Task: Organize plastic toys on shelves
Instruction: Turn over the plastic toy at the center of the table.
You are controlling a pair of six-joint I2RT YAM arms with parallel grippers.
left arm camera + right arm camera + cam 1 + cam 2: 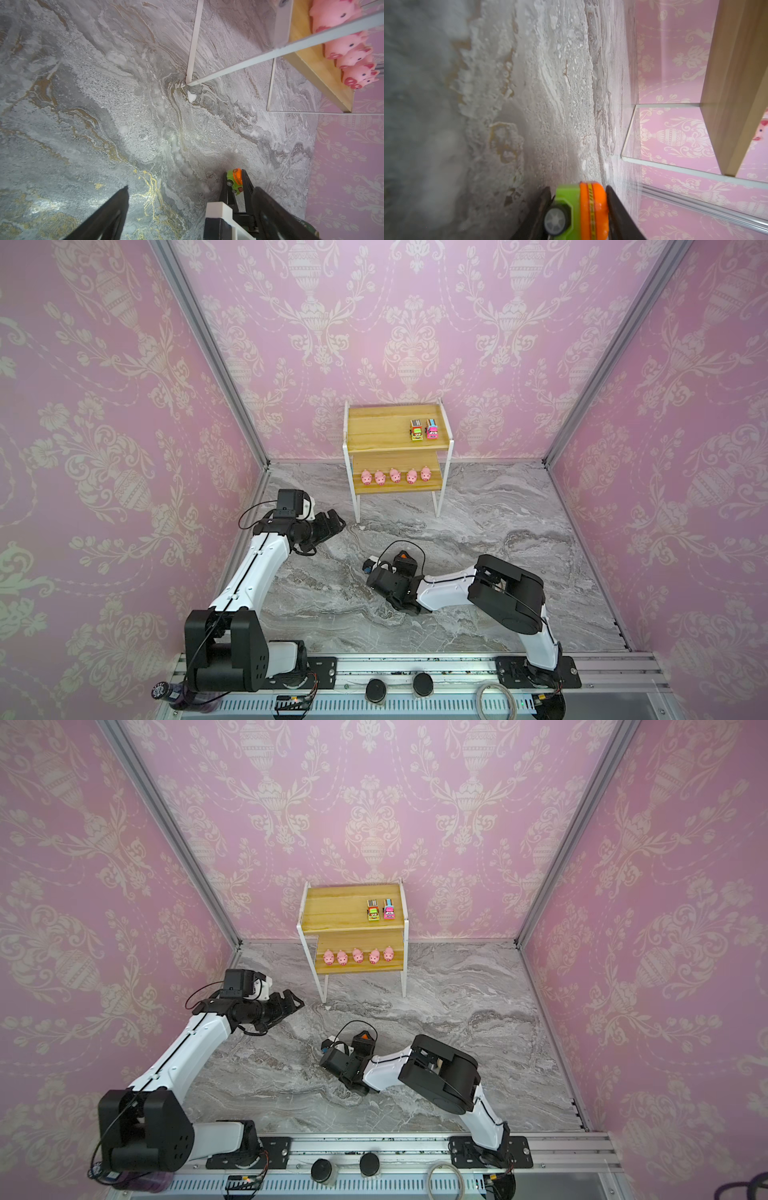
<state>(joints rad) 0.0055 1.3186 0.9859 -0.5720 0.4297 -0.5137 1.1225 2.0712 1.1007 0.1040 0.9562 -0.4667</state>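
In front of the shelves (382,427), the right gripper (578,190) pinches a lime-green, orange-topped truck (572,209); left gripper (335,522) gapes empty.

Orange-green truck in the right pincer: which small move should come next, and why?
Probably let go of the truck on the table and back off. The right pincer grips it low near the table; two trucks stand on the top shelf with free board beside them, and pigs line the lower shelf.
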